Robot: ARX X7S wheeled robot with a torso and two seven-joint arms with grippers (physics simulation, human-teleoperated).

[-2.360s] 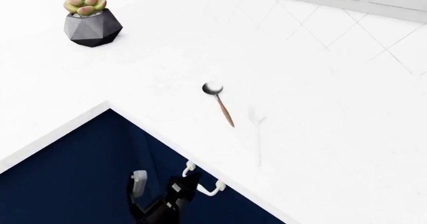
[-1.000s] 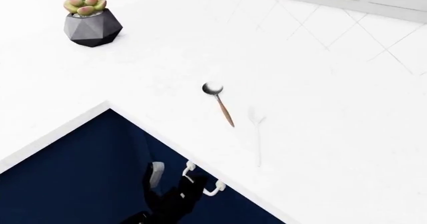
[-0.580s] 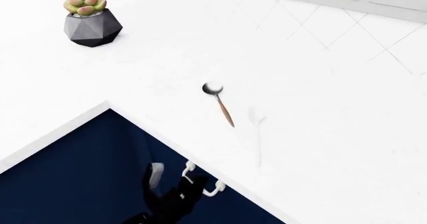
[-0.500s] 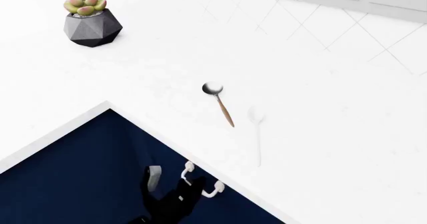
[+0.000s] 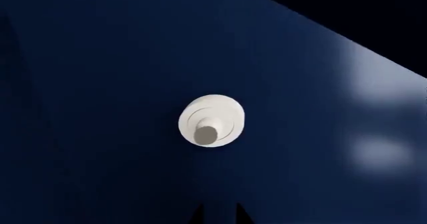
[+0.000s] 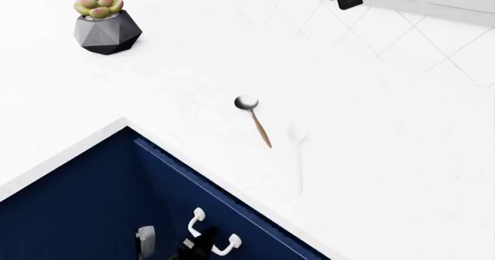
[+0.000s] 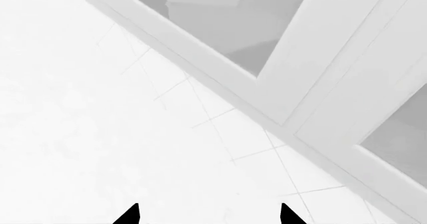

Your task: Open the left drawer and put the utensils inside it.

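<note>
Left tool down on the left drawer handle, drawer cracked open a bit.

From my head cam the left tool looks clamped on the white bail handle, but it's mostly cut off at the frame edge so I can't tell for sure how tight it is. The navy drawer front stands out from under the white surface, with a thin gap showing along its top edge. Spoon lies on the surface, shiny bowl away from me, and the pale fork lies just beside it, not touching. Right tool hovers up by the tiled back wall, tips apart, holding nothing. Potted succulent sits far left.
</note>
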